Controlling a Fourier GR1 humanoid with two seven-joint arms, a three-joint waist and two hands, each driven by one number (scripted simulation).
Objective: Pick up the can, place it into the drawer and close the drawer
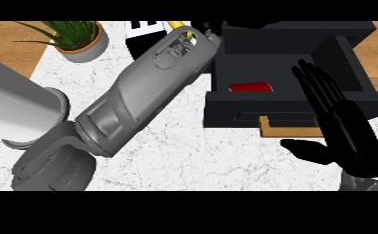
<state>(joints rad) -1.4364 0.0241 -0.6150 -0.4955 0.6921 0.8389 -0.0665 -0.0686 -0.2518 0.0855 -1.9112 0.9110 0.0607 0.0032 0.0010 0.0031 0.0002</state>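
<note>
Matt black drawer, veined white marble counter.

grey left forearm showing smooth tapering shell, stepping collar rings near elbow, recessed panel near wrist, darker grey elbow housing bulging, glossy black right hand showing long slim fingers, thick thumb

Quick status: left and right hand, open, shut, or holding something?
Left hand: cannot be told, mostly hidden past the forearm by the drawer.
Right hand: open, fingers straight, holding nothing.
</note>
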